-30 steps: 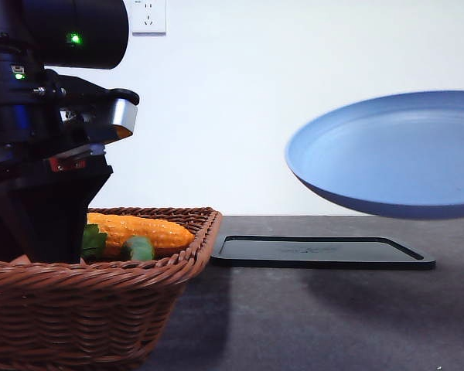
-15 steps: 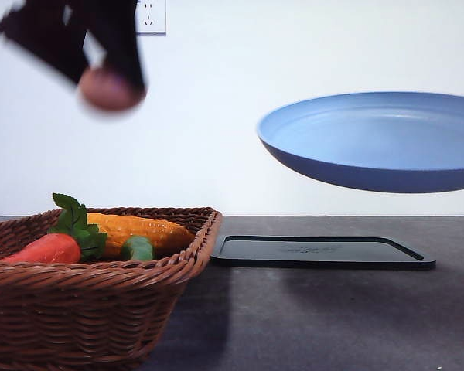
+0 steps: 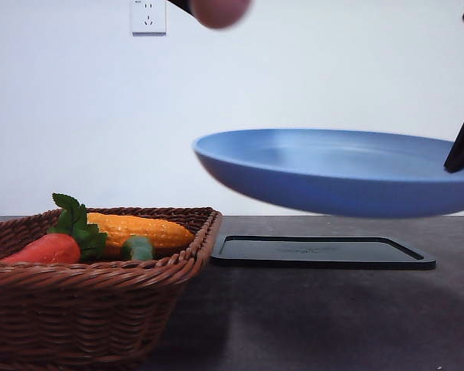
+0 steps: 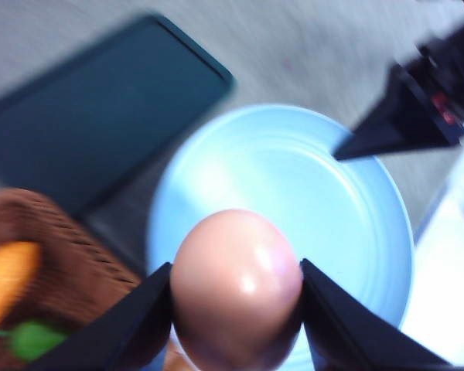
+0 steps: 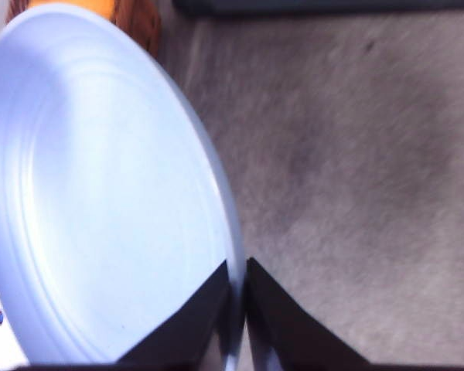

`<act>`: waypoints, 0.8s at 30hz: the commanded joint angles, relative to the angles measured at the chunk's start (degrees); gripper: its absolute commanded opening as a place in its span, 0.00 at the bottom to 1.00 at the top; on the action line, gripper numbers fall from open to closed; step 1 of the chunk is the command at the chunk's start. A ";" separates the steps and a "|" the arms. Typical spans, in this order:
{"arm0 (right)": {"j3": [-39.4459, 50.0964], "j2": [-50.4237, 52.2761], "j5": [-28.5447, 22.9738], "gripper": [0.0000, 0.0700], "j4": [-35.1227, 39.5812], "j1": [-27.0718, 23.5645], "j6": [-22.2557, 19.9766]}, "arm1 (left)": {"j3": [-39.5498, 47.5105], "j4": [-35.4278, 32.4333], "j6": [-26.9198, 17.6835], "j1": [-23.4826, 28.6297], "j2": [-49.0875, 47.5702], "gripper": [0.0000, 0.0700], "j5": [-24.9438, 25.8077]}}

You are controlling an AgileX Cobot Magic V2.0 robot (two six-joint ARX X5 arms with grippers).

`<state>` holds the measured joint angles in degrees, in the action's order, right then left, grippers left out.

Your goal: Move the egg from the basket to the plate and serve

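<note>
Front view: left gripper [image 4: 236,309] is clamping the egg [image 4: 236,290] high above the plate [image 3: 332,174]; right gripper [image 5: 238,297] is pinching the plate's rim over the dark table [image 3: 332,317]; white wall [image 3: 294,69] behind.

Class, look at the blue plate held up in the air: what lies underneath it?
Beneath the plate lies the dark table. The left wrist view shows the plate covering part of the table.

Smooth egg [image 4: 236,290] with a soft sheen; matt blue plate [image 3: 332,174]; rough woven wicker basket [image 3: 85,309]; dull grey counter [image 3: 332,325].
</note>
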<state>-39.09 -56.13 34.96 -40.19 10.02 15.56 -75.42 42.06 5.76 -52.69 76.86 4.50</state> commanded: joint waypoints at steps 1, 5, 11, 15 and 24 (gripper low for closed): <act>-0.79 -0.38 0.75 0.00 0.24 0.60 0.93 | -0.63 -0.63 0.68 -1.45 2.50 0.20 0.15; -0.79 -0.38 0.81 0.00 0.26 1.49 0.93 | -0.63 -0.82 0.70 -3.27 7.32 0.20 0.15; -0.79 -0.38 1.07 0.00 -0.52 1.53 0.95 | -0.63 -1.53 0.72 -4.94 13.08 0.20 0.15; -0.79 -0.38 1.07 0.00 -0.56 1.54 0.95 | -0.63 -1.34 0.74 -5.23 15.44 0.20 0.15; -0.79 -0.38 1.11 0.00 -1.15 1.53 0.93 | -0.63 -1.37 0.78 -5.83 15.96 0.44 0.13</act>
<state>-39.09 -56.18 35.39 -41.64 11.25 15.93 -75.35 40.93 6.05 -57.91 92.18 4.58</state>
